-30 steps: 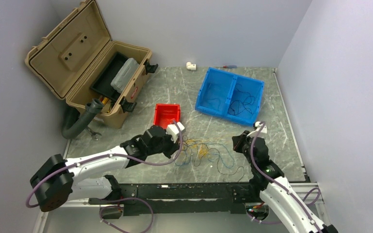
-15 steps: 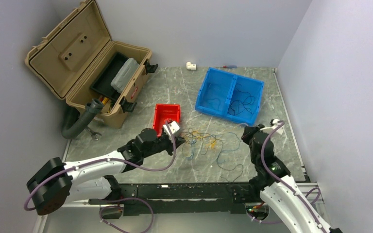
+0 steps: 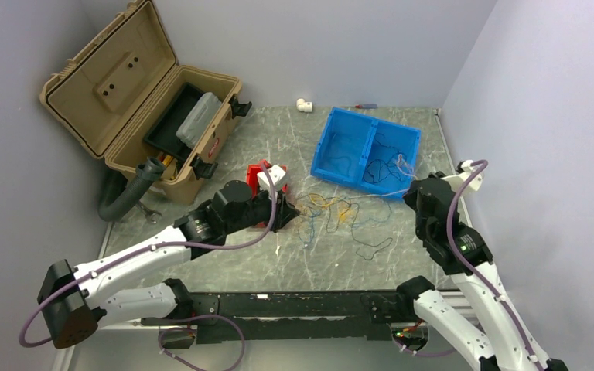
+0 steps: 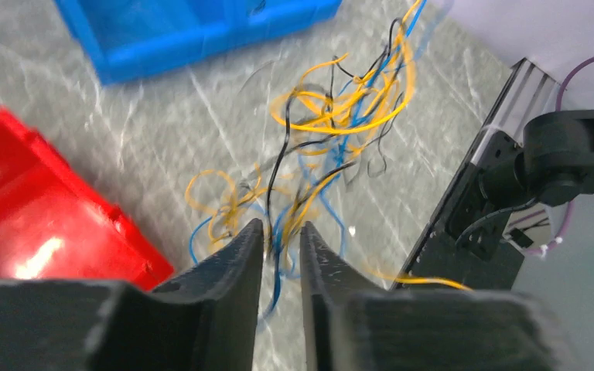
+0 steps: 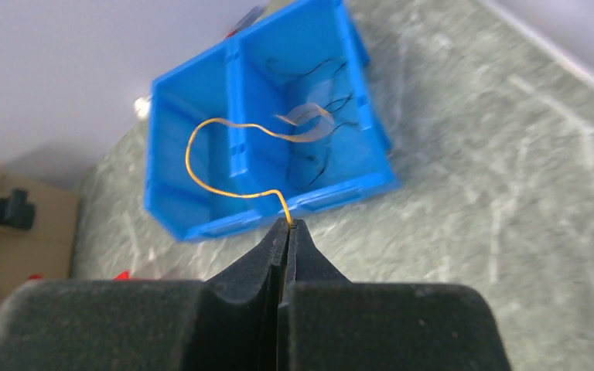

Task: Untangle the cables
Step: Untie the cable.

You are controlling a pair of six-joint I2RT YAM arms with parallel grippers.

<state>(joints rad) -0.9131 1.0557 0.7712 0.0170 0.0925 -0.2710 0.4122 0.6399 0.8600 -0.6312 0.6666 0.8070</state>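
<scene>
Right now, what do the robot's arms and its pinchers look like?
The left arm and right arm have white shells with chunky round black joints. A thick purple cable loops along each. The left gripper and right gripper are matte black, with two wedge-shaped fingers each.

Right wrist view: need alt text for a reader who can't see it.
The right tool, shut, pinches a thin yellow cable that curls up in front of a blue bin with two compartments. Dark cables lie in its right compartment, and the bin sits on a grey marbled table.
</scene>
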